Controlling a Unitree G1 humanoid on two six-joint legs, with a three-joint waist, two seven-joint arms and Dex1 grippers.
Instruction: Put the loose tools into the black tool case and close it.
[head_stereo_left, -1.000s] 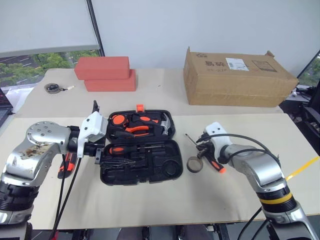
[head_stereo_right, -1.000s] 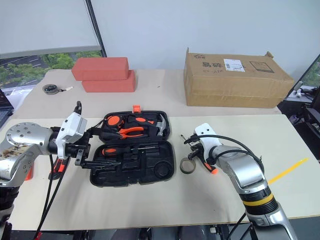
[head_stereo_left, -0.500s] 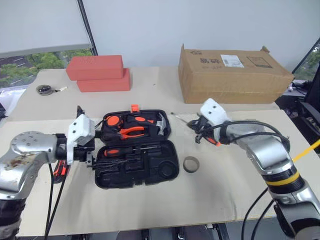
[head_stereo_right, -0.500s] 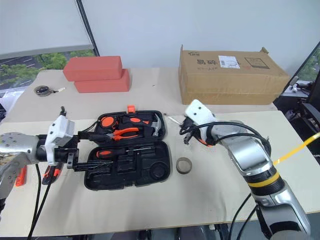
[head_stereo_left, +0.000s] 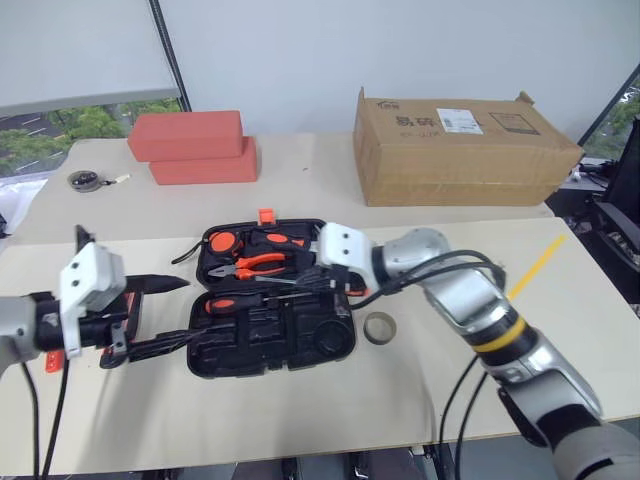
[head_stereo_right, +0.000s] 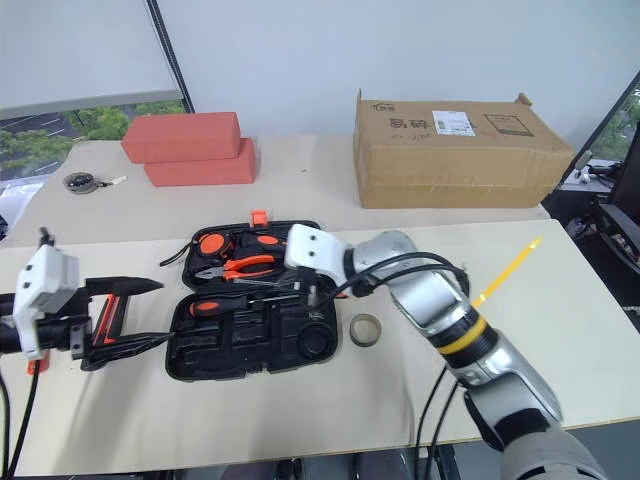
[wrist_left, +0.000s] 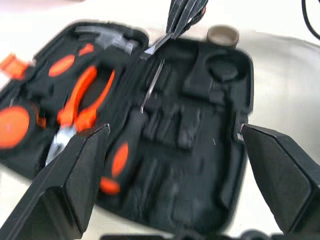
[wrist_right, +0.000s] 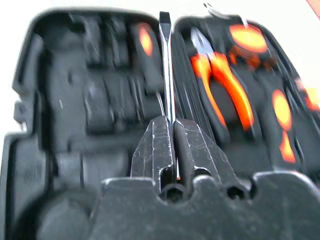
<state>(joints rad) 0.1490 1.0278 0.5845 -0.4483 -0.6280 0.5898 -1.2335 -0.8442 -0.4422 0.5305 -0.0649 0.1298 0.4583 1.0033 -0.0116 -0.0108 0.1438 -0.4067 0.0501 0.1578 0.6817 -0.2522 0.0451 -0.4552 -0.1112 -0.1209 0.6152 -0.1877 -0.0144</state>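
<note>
Nearest, at the bench's (head_stereo_left: 300, 420) front left: left gripper (head_stereo_left: 150, 315) spread wide and empty, drawn off to the case's left side, presumably to leave room for the other arm. Beside it, orange-handled tools (head_stereo_left: 120, 325) lying loose on the bench, partly hidden behind the gripper.

Mid-bench: black tool case (head_stereo_left: 275, 335) lying open, near half mostly bare moulded recesses with one orange-and-black screwdriver (head_stereo_left: 235, 300) seated along its far edge; far half already stocked with pliers (head_stereo_left: 255, 264). Right gripper (wrist_right: 172, 135) clamped shut on a flat-blade screwdriver (wrist_right: 166, 65), shaft level above the hinge line, likely lining up for a recess. Small grey tape roll (head_stereo_left: 379, 327) lying flat just right of the case, still out.

Farther back: red blocks (head_stereo_left: 192, 147), cardboard box (head_stereo_left: 460, 150).
</note>
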